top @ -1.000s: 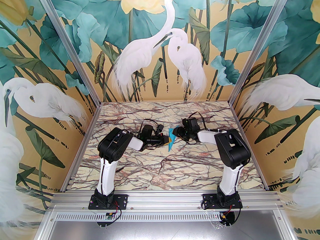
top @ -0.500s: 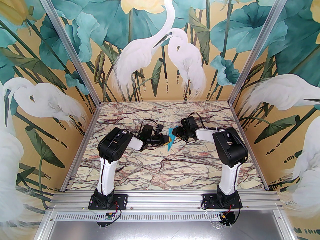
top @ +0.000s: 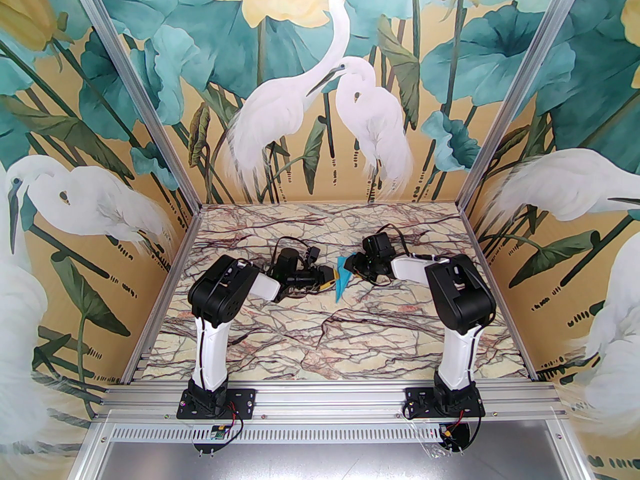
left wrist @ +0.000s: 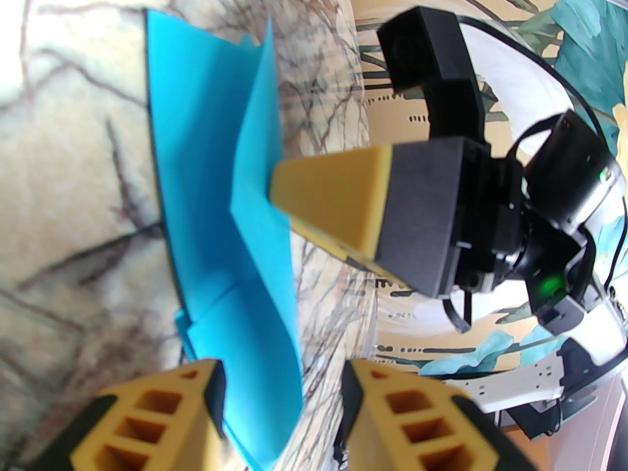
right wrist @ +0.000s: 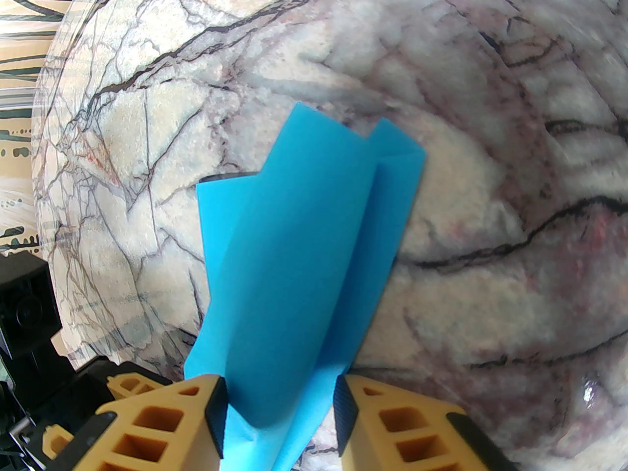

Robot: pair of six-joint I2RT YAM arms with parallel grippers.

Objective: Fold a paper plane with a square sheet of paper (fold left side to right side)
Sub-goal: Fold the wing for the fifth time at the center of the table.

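The square sheet of paper (top: 343,280) is turquoise-blue and creased into a narrow dart-like shape with layered flaps. It lies on the marble at mid-table between both arms. My right gripper (top: 353,268) comes at it from the right. In the right wrist view the paper (right wrist: 294,263) fills the gap of the right gripper (right wrist: 279,420), which is open. In the left wrist view my left gripper (left wrist: 284,410) is open. A flap of the paper (left wrist: 211,165) hangs loose beside its left finger, and the right gripper (left wrist: 284,209) is open at the far edge.
The marble-patterned table (top: 325,338) is boxed in by painted walls on the left (top: 150,228), back and right (top: 505,228). An aluminium rail (top: 325,398) carrying both arm bases runs along the near edge. Bare marble lies in front of the arms.
My left gripper has opened and let go of the paper, and the left arm has drawn back slightly to the left. The right gripper is open around the paper and has barely moved.
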